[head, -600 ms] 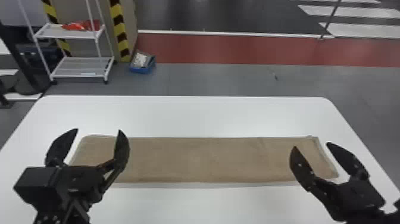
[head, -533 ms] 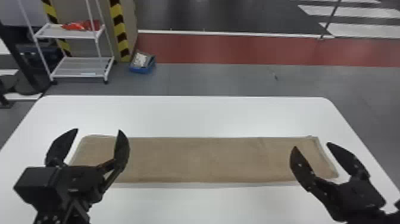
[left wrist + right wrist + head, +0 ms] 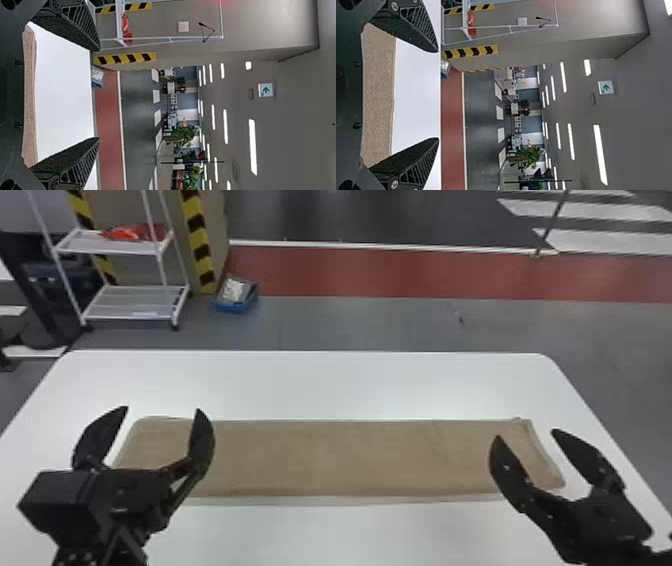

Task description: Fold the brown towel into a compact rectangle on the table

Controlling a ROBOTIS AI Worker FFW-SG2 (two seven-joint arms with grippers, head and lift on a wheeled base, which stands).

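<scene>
The brown towel (image 3: pixel 350 457) lies flat on the white table as a long, narrow strip running left to right. Over its left end, my left gripper (image 3: pixel 162 415) stands open with nothing between its fingers. My right gripper (image 3: pixel 525 435) is open too, above the strip's right end, and holds nothing. In the left wrist view, the left gripper (image 3: pixel 99 95) is spread wide, with part of the towel (image 3: pixel 29 99) beyond its base. The right wrist view has the right gripper (image 3: pixel 438 95) with fingers wide apart and a broader band of towel (image 3: pixel 377 95).
The white table (image 3: pixel 325 385) extends around the towel on all sides. Past its far edge, a white wire shelf (image 3: pixel 135 302) stands on the floor at the left, with a blue box (image 3: pixel 237 295) beside it. A thin pole (image 3: pixel 552 222) rises at the far right.
</scene>
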